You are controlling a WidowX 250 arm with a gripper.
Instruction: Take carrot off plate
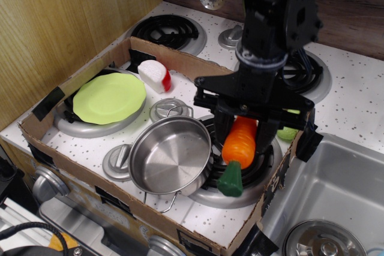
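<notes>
A: How many things sat inside the cardboard tray (180, 64), counted one by one?

B: One carrot (240, 142), one plate (109, 97), one steel pot (170, 155), two small grey stove knobs, one white-and-red toy (153, 74), and one light-green toy vegetable (289, 133) mostly hidden behind the arm. Four coil burners (171, 28) showed on the speckled white stove top that served as the desk (354, 106), two of them within the tray.

A: And what were they made of?

B: The carrot was ridged orange plastic, tapered, with a dark green stem end pointing down. The plate was flat, round and lime green. The pot was shiny bare metal with a wire handle, and the tray was brown cardboard taped black at the corners.

A: What did each container hold?

B: The pot held nothing, and nothing lay on the plate. A steel sink (336, 190) to the right had a round metal piece at its bottom.

A: Where was the carrot, then?

B: Well apart from the plate, over the near right burner just beside the pot. The black fingers (227, 118) of the gripper (243, 118) were clamped on its narrower upper end.
</notes>
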